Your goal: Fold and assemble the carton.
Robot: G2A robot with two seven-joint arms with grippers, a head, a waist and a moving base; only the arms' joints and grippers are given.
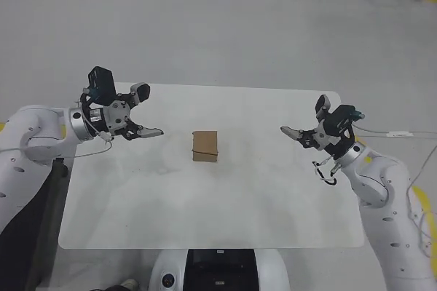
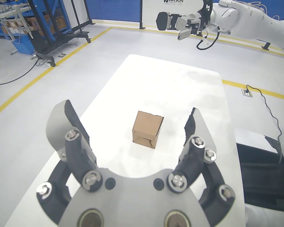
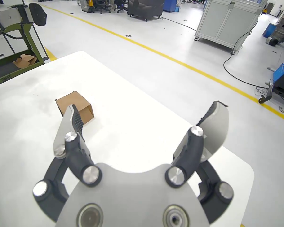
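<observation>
A small brown carton (image 1: 205,145) stands as a cube in the middle of the white table (image 1: 204,211). In the left wrist view the carton (image 2: 147,129) shows a tucked flap on its near side. My left gripper (image 1: 147,111) hangs open over the table's left edge, well apart from the carton, and its own view shows the gripper (image 2: 130,113) with nothing held. My right gripper (image 1: 300,120) is open near the table's right edge, also empty. In the right wrist view the carton (image 3: 79,106) sits partly behind one of its fingers (image 3: 72,119).
The table's surface around the carton is bare white. In the left wrist view the other arm (image 2: 227,22) hangs beyond the table's far end. A green cart (image 3: 16,45) with cardboard pieces stands off the table in the right wrist view.
</observation>
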